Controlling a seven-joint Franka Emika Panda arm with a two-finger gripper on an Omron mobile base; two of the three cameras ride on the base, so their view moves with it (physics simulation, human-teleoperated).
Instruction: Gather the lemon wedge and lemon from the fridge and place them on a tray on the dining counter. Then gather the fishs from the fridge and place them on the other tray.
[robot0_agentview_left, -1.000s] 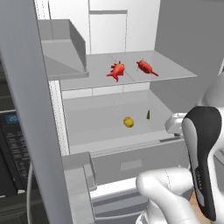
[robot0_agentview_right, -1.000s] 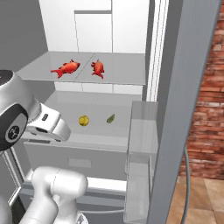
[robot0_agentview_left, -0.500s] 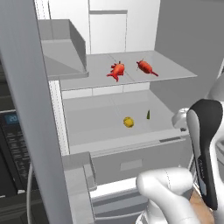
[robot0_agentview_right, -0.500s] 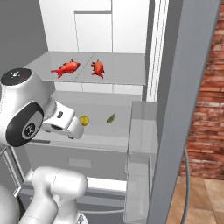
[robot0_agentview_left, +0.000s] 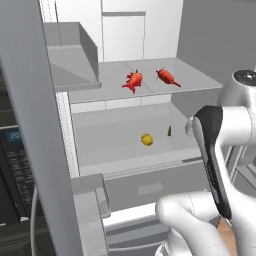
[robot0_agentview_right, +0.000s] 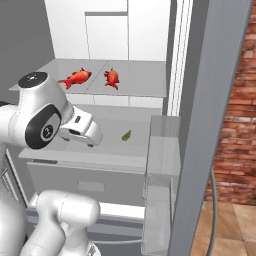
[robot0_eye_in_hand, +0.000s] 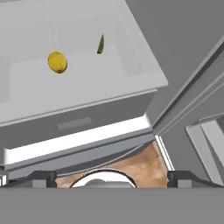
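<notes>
Yellow lemon (robot0_agentview_left: 146, 139) and green wedge (robot0_agentview_left: 169, 131) lie apart on the open fridge (robot0_agentview_left: 125, 150) shelf below two red fish (robot0_agentview_left: 133, 81)

We see our arm (robot0_agentview_left: 220, 150) at the right of the left base view as glossy white rounded segments with a long black inlay running down one link, capped at the upper right by a grey disc. At the left of the right base view a dark round joint face (robot0_agentview_right: 44, 131) carries a small pale marking, perhaps a logo, too small to read.
</notes>
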